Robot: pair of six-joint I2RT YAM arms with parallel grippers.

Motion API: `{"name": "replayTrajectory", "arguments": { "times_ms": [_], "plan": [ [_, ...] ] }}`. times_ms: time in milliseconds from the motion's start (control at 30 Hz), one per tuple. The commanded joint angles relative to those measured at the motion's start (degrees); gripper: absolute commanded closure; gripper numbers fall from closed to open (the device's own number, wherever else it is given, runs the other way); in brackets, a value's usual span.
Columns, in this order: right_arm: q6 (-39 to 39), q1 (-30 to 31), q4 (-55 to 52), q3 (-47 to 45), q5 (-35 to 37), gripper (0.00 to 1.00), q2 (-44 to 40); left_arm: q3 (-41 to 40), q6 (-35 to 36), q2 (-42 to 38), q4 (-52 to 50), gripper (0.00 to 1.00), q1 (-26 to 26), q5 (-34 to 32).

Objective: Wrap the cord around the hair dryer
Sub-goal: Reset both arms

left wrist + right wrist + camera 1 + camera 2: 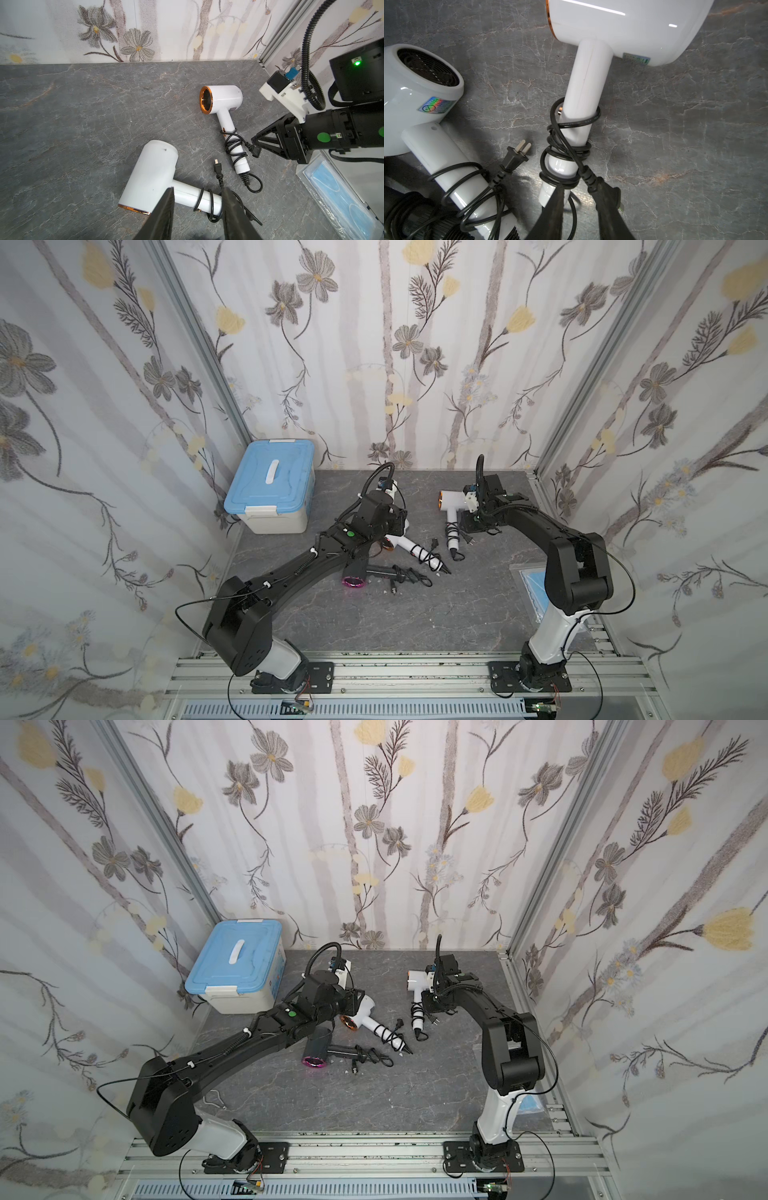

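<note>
Cord [581,123] already coiled round the far-right hair dryer [587,72]; plug [609,193] untucked beside the right gripper [579,195], jaws slightly parted. Left gripper [198,190], parted and empty, hovers over the middle dryer [153,172]

White hair dryer [588,79] lies flat, black cord [579,123] coiled around its handle.

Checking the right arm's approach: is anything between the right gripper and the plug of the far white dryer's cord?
Nothing visible does. In the right wrist view the right gripper hangs open at the foot of the dryer's handle, and the plug lies beside one finger; only the wound cord is nearby.
</note>
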Motion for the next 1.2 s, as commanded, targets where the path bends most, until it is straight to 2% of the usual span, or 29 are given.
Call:
{"name": "replayTrajectory", "arguments": {
  "times_ms": [0,67,367,567,667,767,867,933,1000,1033,1100,1167],
  "plan": [
    [0.83,-0.12,1.50,-0.02,1.76,0.71,1.41,-0.54,-0.37,-0.75,-0.01,0.60,0.14,-1.30],
    [1.03,-0.17,1.51,0.51,2.10,0.75,2.89,-0.68,-0.51,-0.96,-0.10,0.60,0.13,-1.39],
    [1.49,-0.13,1.99,0.89,3.10,0.75,6.53,-1.42,-0.64,-2.61,-0.72,0.60,0.19,-2.01],
    [1.43,-0.54,1.75,0.47,2.78,0.75,3.35,-1.60,-0.94,-3.69,-0.94,0.59,0.22,-2.17],
    [0.96,-1.07,0.73,0.48,0.67,0.68,0.51,-1.21,-0.30,-4.17,-1.71,0.47,0.22,-2.19],
    [0.70,-1.49,-0.09,0.38,-1.21,0.60,-2.23,-0.91,0.58,-4.93,-2.66,0.39,0.25,-2.49],
    [0.50,-2.33,0.02,-0.09,-3.35,0.59,-4.73,-0.66,1.70,-6.00,-4.02,0.30,0.39,-3.42],
    [1.43,-3.72,3.30,-2.43,-7.31,0.56,-7.92,-0.63,2.94,-7.06,-5.13,0.24,0.54,-5.17],
    [3.72,-5.47,9.30,-6.37,-10.47,0.47,-12.13,-0.80,4.26,-8.66,-6.63,0.17,1.13,-7.73],
    [4.85,-6.26,12.90,-8.97,-10.36,0.40,-14.86,-1.18,5.15,-9.61,-7.40,0.13,1.66,-9.20],
    [6.17,-7.20,18.74,-13.38,-6.87,0.20,-19.79,-2.28,7.70,-11.94,-9.13,0.06,2.83,-13.04],
    [5.97,-7.78,25.43,-18.66,-2.76,0.01,-25.51,-4.55,9.46,-14.73,-10.04,0.00,4.58,-21.16]
  ]
}}
